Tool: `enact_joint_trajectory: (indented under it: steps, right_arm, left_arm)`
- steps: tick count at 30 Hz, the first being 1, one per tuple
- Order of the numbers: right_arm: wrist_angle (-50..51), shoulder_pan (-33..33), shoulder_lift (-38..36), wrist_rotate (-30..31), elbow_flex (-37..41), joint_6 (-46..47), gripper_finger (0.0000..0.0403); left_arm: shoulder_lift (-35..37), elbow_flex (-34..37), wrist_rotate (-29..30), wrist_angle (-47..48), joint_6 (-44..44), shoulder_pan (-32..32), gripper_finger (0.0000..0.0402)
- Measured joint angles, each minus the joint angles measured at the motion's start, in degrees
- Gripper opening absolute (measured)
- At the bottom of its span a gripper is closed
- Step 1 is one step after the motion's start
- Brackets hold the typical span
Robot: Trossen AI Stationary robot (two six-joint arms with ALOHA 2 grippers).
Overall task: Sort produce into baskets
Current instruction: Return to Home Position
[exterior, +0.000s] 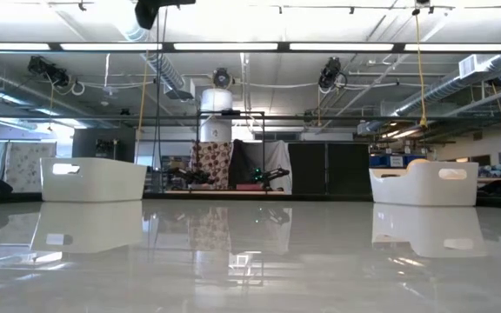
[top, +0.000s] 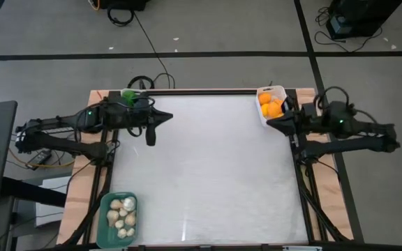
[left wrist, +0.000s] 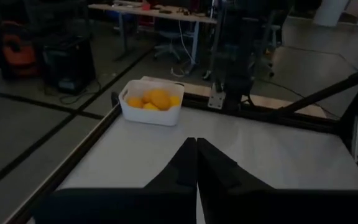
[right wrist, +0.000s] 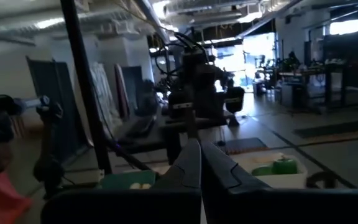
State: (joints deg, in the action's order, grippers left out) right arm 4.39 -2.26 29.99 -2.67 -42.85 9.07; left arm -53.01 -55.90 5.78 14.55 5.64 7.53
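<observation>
Orange and yellow fruits (top: 271, 106) fill a white bin (top: 279, 89) at the table's far right corner; the left wrist view shows this bin (left wrist: 151, 115) too. Green peppers (top: 129, 94) lie in a white bin (right wrist: 288, 179) at the far left corner, partly under my left arm. Whitish mushroom-like pieces (top: 124, 215) sit in the teal bin (top: 104, 209) at the near left. My left gripper (top: 166, 116) hovers shut and level beside the pepper bin, holding nothing. Next to the fruit bin, my right gripper (top: 271, 123) is also shut, level and holds nothing.
The white tabletop (top: 208, 167) stretches between the bins. In the low view both white bins (exterior: 94, 180) (exterior: 424, 184) stand at the far edge. Cables lie on the floor beyond the table.
</observation>
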Motion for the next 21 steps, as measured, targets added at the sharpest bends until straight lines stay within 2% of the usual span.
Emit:
enact_joint_trajectory:
  steps: [3,9,17,21]
  right_arm:
    - [-4.1,-0.02,-2.67,0.22,5.89,1.12,0.0002]
    - [-6.77,-0.07,-5.89,3.35,12.84,-0.36,0.0002]
    - [-6.72,-0.07,-12.95,6.15,19.97,-3.2,0.0002]
    - [-11.87,-0.07,-17.18,5.19,25.02,-3.71,0.0002]
  left_arm:
    - [0.24,2.63,-0.8,-3.73,-0.5,0.0,0.0009]
    - [3.76,12.96,-1.76,-13.46,3.03,1.65,0.001]
    - [14.79,24.88,-3.98,-17.44,3.78,3.26,0.0006]
    - [20.93,30.63,-3.89,-21.87,5.21,3.26,0.0006]
